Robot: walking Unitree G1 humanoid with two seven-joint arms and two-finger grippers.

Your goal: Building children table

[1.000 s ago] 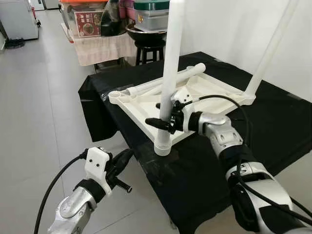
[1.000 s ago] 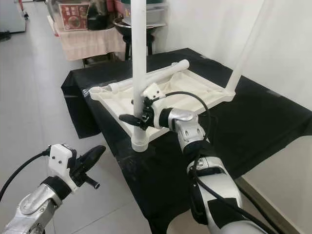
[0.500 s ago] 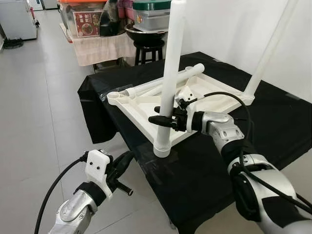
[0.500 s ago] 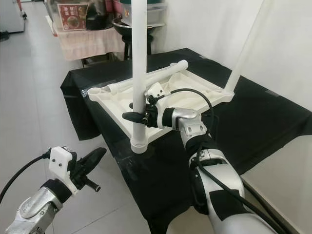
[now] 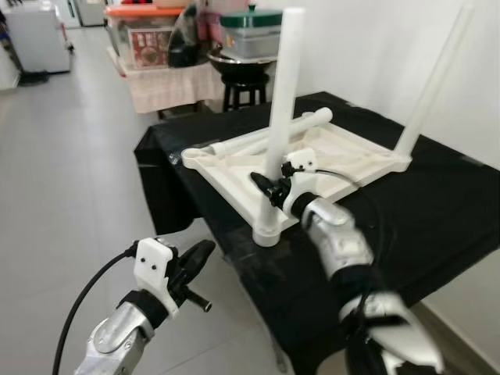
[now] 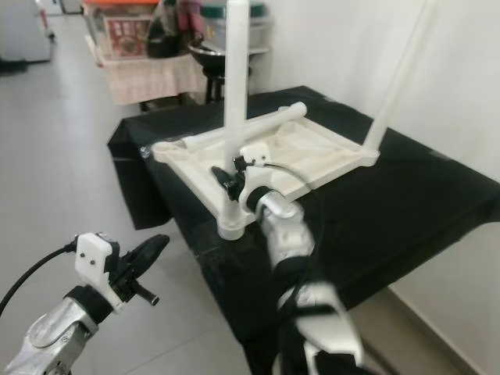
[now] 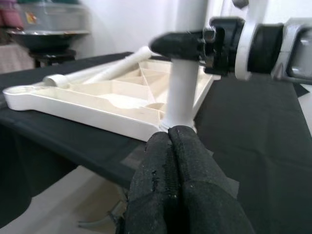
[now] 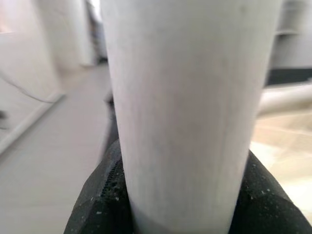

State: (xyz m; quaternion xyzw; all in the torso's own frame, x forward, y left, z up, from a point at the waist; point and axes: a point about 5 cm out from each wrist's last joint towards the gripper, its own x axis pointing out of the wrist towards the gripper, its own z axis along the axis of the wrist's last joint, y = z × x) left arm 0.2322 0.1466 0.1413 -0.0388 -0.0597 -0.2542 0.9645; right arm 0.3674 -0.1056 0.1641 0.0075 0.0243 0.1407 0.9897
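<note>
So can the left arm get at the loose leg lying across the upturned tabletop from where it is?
Probably not without moving. The left gripper hangs shut, low beside the black-draped table's near corner, while the loose leg lies on the tabletop's far side. The upright leg and the right gripper clamping it stand to the right of the way there.

The overturned table top and its upright leg look like smooth, matt cream-white plastic. They rest on a matt black cloth, above a glossy grey tiled floor. The right gripper has matt, finely speckled black fingers.
</note>
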